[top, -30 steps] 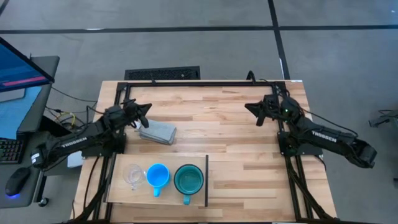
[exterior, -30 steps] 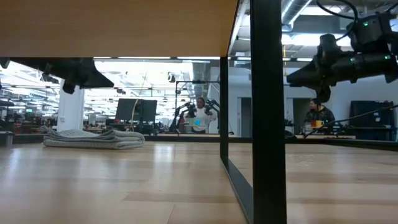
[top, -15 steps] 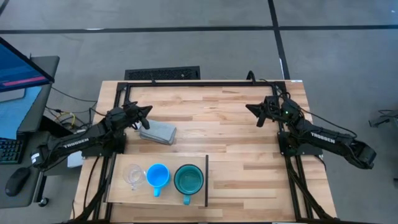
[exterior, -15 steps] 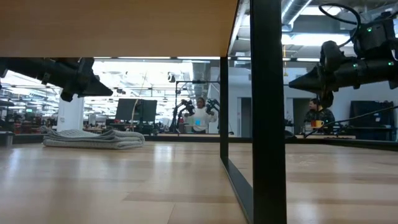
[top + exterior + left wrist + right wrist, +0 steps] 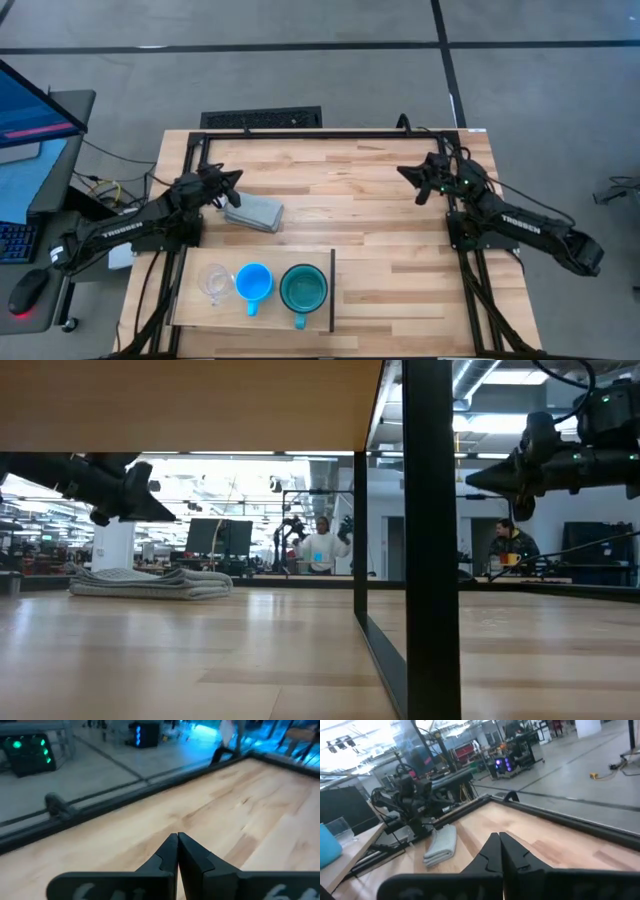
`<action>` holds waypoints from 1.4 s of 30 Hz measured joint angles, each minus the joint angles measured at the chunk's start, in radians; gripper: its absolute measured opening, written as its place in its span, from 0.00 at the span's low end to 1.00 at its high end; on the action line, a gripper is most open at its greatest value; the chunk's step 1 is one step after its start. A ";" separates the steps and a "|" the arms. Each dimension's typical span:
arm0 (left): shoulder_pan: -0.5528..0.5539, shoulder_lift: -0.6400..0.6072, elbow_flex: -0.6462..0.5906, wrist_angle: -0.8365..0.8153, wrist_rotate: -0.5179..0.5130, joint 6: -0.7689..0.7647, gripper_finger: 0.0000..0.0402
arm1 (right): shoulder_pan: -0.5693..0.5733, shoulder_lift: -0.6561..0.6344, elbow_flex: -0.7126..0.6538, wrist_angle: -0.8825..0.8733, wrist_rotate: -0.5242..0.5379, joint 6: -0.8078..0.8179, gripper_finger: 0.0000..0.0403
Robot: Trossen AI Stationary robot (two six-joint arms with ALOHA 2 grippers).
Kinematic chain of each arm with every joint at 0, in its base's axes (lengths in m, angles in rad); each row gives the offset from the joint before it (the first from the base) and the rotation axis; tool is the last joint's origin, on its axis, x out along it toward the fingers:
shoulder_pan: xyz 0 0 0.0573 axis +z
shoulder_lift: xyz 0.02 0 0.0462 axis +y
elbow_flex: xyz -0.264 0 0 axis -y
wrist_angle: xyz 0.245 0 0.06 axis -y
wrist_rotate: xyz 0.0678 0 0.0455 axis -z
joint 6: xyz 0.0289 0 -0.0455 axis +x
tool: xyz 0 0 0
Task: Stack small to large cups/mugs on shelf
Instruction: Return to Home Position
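Three vessels stand in a row on the light-wood shelf [image 5: 190, 318] at the table's near edge: a small clear cup [image 5: 213, 281], a bright-blue mug [image 5: 254, 282] and a larger teal mug [image 5: 303, 289], each resting on its base, rim up. My left gripper [image 5: 237, 177] hovers shut over the table's far left part, beside a folded grey cloth [image 5: 253, 213]. My right gripper [image 5: 403, 170] hovers shut over the far right part. Both are far from the cups. The left wrist view shows shut fingers [image 5: 177, 851] over bare wood.
The folded grey cloth [image 5: 150, 582] lies flat on the tabletop just right of my left gripper. A black frame [image 5: 300, 133] runs along the table's far edge. In the low view the shelf's dark post [image 5: 432, 540] stands close. A person [image 5: 320, 550] stands in the room beyond.
My left gripper has drawn slightly toward the table's left edge and sunk a little. My right gripper has drifted slightly toward the far right and risen a little. The cups and the cloth have stayed where they were.
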 joint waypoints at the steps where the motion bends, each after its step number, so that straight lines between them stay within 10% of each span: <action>1: 0.000 0.000 0.004 -0.020 -0.009 0.006 0.00 | -0.003 -0.013 0.000 -0.014 0.000 -0.001 0.01; 23: 0.000 -0.076 0.101 -0.156 -0.014 0.032 0.00 | -0.003 -0.537 0.039 -0.583 0.003 0.027 0.01; 30: 0.000 -0.347 0.104 -0.421 -0.044 -0.027 0.00 | -0.003 -0.535 0.040 -0.587 0.020 0.031 0.01; 42: -0.001 -0.341 0.078 -0.309 0.017 0.011 0.00 | -0.003 -0.534 0.040 -0.589 0.055 0.042 0.02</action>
